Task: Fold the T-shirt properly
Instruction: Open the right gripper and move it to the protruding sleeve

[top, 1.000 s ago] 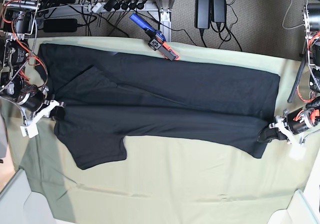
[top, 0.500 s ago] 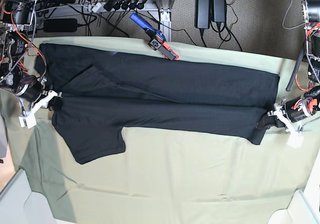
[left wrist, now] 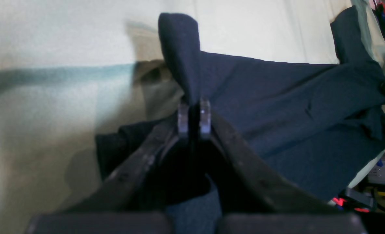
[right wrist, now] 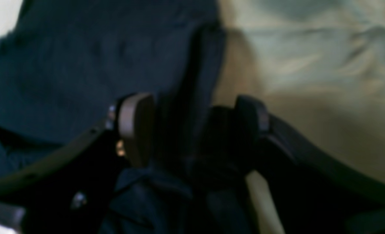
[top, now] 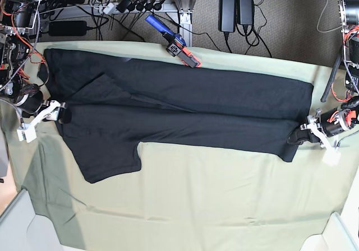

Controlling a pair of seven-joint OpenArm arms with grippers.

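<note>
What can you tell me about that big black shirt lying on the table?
The T-shirt is plain black soft cloth, spread nearly flat lengthwise across a pale green sheet, its far long edge folded over itself. One short sleeve sticks out toward the near side. No print shows. The left gripper pinches a raised corner at one end; the right gripper straddles a fold at the other end with its fingers apart.

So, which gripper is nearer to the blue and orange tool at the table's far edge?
The right gripper. It sits at the T-shirt's sleeve end, closer to the tool; the left gripper grips the opposite hem end.
</note>
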